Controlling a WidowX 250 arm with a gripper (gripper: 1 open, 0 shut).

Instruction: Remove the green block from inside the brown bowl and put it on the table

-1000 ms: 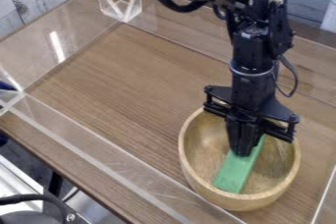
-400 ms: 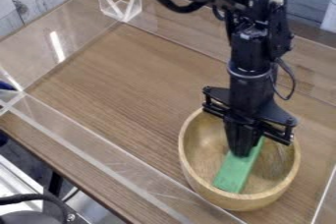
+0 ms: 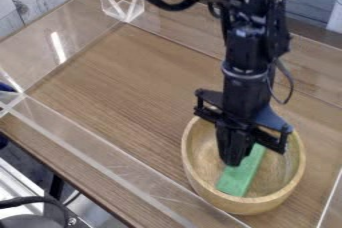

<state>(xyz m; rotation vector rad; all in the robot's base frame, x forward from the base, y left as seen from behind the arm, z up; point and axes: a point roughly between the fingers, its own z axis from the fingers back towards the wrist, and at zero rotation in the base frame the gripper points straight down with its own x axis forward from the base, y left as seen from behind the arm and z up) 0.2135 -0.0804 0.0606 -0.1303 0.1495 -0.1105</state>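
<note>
The green block [image 3: 238,179] lies inside the brown bowl [image 3: 191,167], tilted on a slant: its lower end points toward the bowl's near rim and its upper end rises toward the middle. The gripper points almost straight down into the bowl, and its dark fingers are drawn together beside the block's middle, so it is not holding the block; whether the low end touches the wood of the bowl is hard to make out. The black cross-shaped body of the gripper sits just above the bowl's rim, and the black arm [image 3: 247,32] rises from it toward the top of the view. The bowl stands on the wood-grain surface [image 3: 120,82] near its front right corner. Low clear acrylic walls [image 3: 54,44] edge the surface, and a small clear angled piece [image 3: 127,7] stands at the far side, well apart from the bowl.
</note>
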